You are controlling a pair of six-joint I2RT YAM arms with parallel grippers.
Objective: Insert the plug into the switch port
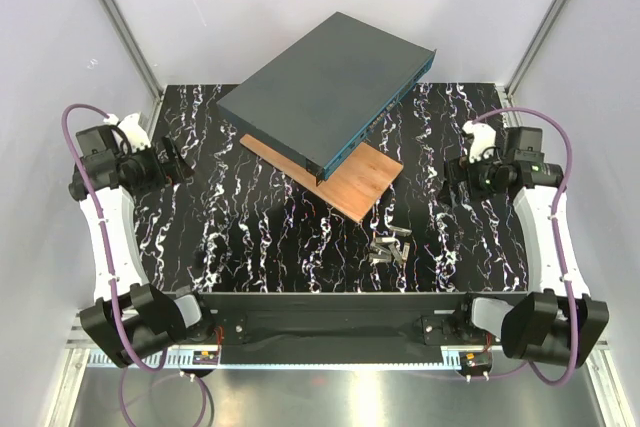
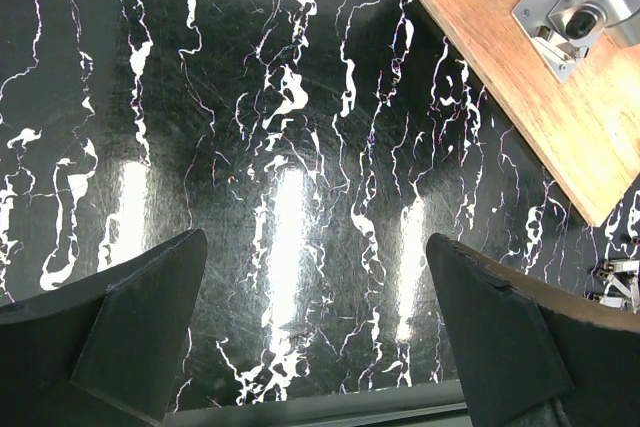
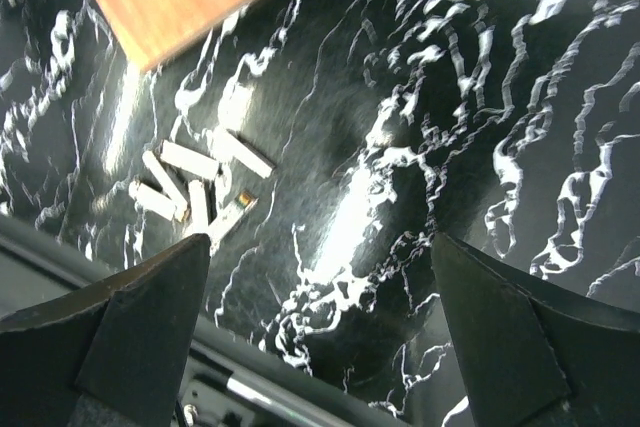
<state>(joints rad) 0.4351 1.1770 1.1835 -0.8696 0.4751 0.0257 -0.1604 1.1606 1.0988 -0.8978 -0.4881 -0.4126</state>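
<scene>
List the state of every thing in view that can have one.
Switch: raised above the wooden board, nothing plugged in that shows.
Plugs: loose pile on the table, untouched.
Left gripper: open, empty.
Right gripper: open, empty.

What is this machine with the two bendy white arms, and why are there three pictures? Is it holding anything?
It is a robot with two arms mounted on a dark beam along the front of a black marbled table. One picture looks down from above. The other two come from little cameras on each wrist, so you see the dark fingers at the bottom. The left hand and the right hand are both open and hold nothing. On the table sits a big grey-teal box, the switch, raised above a wooden board. Near the front lie some small pale plugs.
</scene>
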